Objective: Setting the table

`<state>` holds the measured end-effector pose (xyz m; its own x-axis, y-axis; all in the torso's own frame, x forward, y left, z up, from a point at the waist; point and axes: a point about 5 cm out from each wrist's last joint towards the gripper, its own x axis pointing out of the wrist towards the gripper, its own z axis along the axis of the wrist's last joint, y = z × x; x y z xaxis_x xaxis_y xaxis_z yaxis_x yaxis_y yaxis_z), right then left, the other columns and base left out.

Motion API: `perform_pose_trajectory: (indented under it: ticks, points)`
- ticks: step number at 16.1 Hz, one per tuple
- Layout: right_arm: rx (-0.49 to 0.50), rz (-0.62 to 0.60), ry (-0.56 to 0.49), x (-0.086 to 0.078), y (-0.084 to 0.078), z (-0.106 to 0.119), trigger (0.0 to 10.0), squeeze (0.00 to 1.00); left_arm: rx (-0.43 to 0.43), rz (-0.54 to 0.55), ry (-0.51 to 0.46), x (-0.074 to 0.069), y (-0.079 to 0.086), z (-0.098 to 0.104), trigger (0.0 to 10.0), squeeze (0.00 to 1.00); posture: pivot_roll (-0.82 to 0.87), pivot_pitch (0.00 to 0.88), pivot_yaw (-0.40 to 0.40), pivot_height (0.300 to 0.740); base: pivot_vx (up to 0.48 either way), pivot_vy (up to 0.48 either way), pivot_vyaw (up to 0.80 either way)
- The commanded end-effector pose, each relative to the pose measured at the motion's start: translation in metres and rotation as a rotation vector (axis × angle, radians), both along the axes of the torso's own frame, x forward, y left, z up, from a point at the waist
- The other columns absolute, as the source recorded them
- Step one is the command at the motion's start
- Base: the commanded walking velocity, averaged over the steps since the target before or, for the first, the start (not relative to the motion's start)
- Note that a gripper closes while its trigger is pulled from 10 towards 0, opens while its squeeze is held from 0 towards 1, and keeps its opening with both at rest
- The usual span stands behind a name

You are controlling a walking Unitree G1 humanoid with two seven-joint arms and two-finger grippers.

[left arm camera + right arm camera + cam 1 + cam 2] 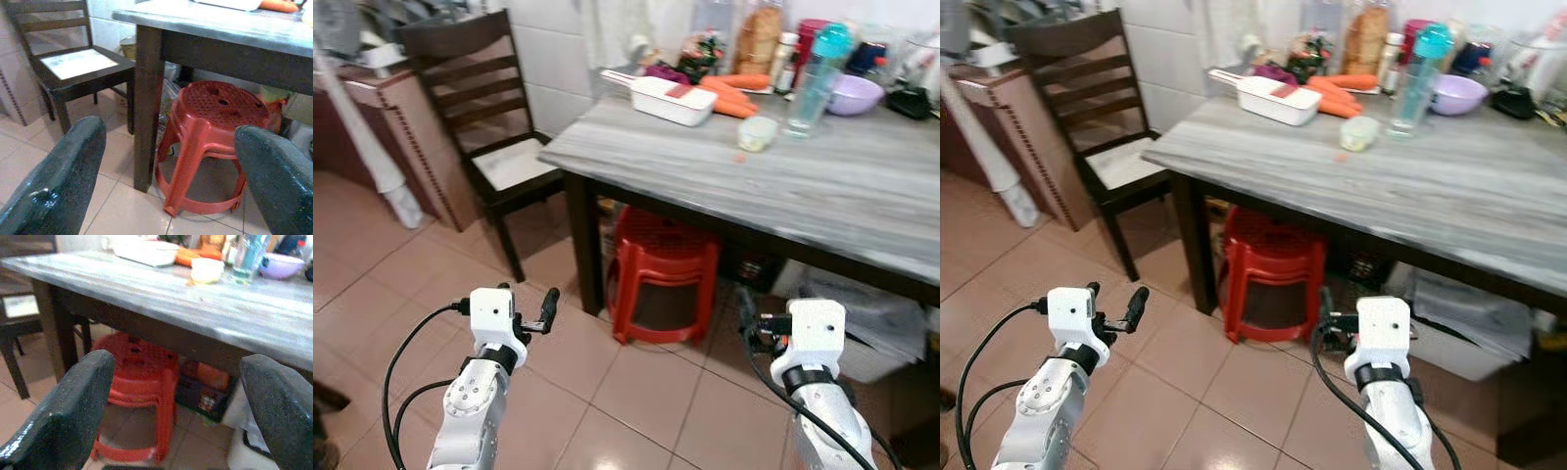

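Observation:
A grey wooden table [803, 186] stands ahead of me. Along its far side lie a white lidded container [674, 100], carrots [734, 95], a small pale cup [758, 133], a clear bottle with a teal cap [815, 83] and a purple bowl [854, 94]. My left gripper [530, 311] is held at about table height over the tiled floor, short of the table's near left leg, open and empty. My right gripper [752, 325] hovers in front of the table's front edge, also open with nothing between its fingers [68, 416].
A stack of red plastic stools [664, 274] sits under the table. A dark wooden chair [480, 108] stands to the table's left, against the wall. Bags and a pale box [871, 323] fill the space under the table's right side. Jars and packets crowd the back wall.

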<state>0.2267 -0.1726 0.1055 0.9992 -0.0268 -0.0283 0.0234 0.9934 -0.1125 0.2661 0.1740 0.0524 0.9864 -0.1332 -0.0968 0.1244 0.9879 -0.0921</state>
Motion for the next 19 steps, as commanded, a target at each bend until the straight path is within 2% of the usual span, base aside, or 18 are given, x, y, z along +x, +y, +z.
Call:
perform_pose_trajectory:
  ticks: [1,4,7,12,15,19]
  points:
    - [-0.006,0.013,-0.007,0.001,0.001,0.005,10.0,0.0,-0.002,0.006,-0.021,0.005,-0.001,0.007,10.0,0.0,-0.1,0.0,0.029,0.74,0.0,0.0,0.0]
    - [-0.009,0.021,-0.01,0.003,0.0,0.009,10.0,0.0,-0.009,0.031,-0.017,0.006,-0.001,0.007,10.0,0.0,-0.1,0.0,0.001,0.74,0.0,0.0,0.0]
    - [0.004,0.029,0.004,0.004,0.003,0.005,10.0,0.0,-0.003,0.019,-0.004,0.003,-0.005,0.004,10.0,0.0,-0.1,0.0,0.004,0.74,0.0,0.0,-0.34]
    - [0.017,0.026,0.019,0.003,0.006,0.001,10.0,0.0,0.011,0.02,0.004,0.004,-0.003,0.005,10.0,0.0,-0.1,0.0,0.016,0.74,0.0,0.0,-0.46]
    - [0.023,0.022,0.023,0.003,0.007,0.0,10.0,0.0,0.015,0.013,0.008,0.004,-0.003,0.006,10.0,0.0,-0.1,0.0,0.026,0.74,0.0,0.0,0.0]
    - [0.028,0.01,0.024,0.003,0.007,-0.002,10.0,0.0,0.022,0.005,0.011,0.006,-0.003,0.007,10.0,0.0,-0.1,0.0,0.032,0.74,-0.267,0.0,0.0]
